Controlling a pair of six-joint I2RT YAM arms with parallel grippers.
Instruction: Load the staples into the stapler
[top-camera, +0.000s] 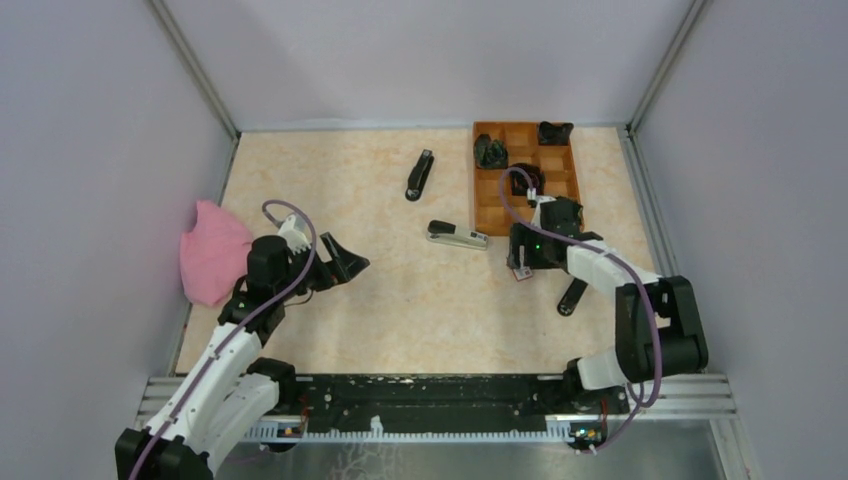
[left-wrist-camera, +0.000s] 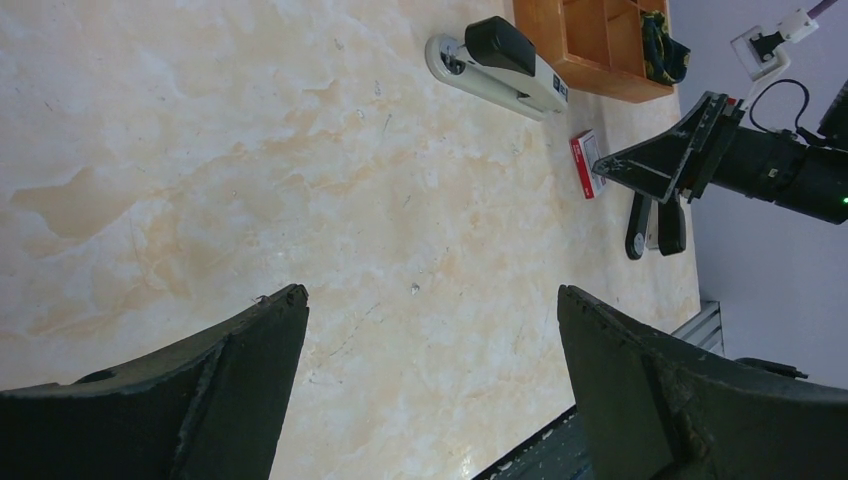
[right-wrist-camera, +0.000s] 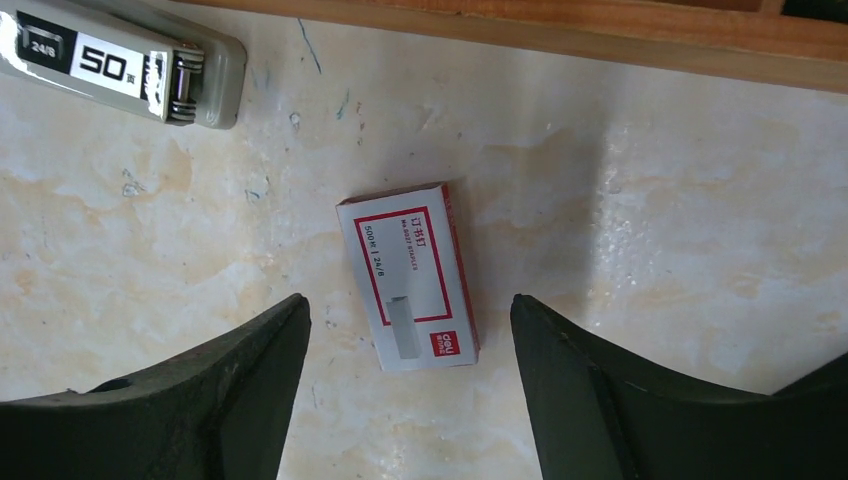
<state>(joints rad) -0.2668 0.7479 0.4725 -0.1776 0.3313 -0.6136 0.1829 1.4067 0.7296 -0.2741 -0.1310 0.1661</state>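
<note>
**On the table, a pincer straddles the staple box**

In the overhead view, the small white-and-red cardboard box of staples lies flat on the cream marbled table. It sits just beside the corner of the orange-brown wooden compartment tray and near the grey-and-black stapler. The right pincer hangs directly over the box. The left pincer waits well apart.

In the left wrist view, the left pincer is released and empty, spread wide above bare table.

In the right wrist view, the right pincer is released too. Its jaws stand on either side of the box, with a gap showing on each side. The box is closed, with its red-bordered label facing up, and it lies slightly skewed to the jaws. The staples themselves are hidden inside.

That skew is the main risk: an uneven squeeze could twist the light box or slide it away. A hard squeeze could crush the cardboard. Because the box lies so low, the jaws might catch only its top edge and slip off.
</note>
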